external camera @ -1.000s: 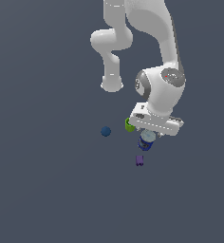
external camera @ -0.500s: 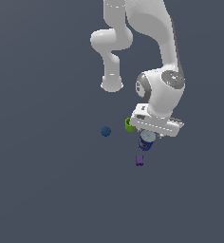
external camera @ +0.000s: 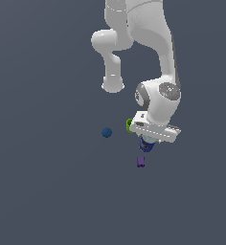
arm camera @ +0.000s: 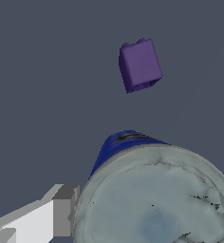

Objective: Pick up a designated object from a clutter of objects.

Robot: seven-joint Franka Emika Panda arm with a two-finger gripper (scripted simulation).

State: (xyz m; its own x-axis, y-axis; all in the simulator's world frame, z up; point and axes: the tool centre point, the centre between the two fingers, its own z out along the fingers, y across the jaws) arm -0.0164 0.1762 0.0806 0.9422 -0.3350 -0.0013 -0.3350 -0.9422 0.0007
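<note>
From the exterior view's left: ball (external camera: 107,132), then cup (external camera: 129,125), then the can (arm camera: 154,194) upright directly beneath the gripper (external camera: 147,143), its lid facing the wrist. One finger (arm camera: 61,211) flanks it; whether the jaws grip it, I cannot tell. The block (arm camera: 140,65) lies apart.

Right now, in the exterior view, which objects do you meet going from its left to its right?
Dark-blue ball → green cup → purple block. The blue can overlaps the block's span under the end effector, so I leave it unordered.

Open floor around blue can (arm camera: 156,199) — purple block (arm camera: 140,65) near.
</note>
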